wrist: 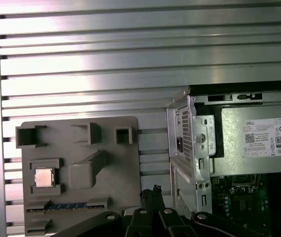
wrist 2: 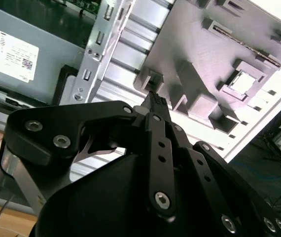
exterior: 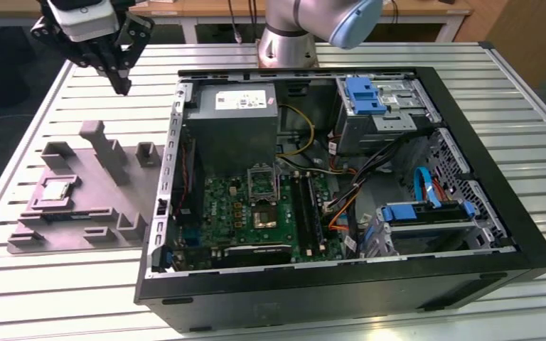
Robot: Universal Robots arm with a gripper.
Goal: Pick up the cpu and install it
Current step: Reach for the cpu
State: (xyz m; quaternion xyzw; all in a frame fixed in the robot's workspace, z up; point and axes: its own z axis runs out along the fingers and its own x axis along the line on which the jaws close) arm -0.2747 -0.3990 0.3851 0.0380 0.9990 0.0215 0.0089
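Approach looks to be the step in hand: the gripper hangs above the table, its fingertips pressed together on nothing, well apart from the cpu. The cpu lies flat in a square pocket of the grey fixture plate, at the exterior view's left of the open computer case. Doing it well, I judge, means coming down square over the chip, clear of the plate's upright posts, and taking it by its edges. A white label on the grey power supply box carries small print, left unread.

One cpu, one tray, one case
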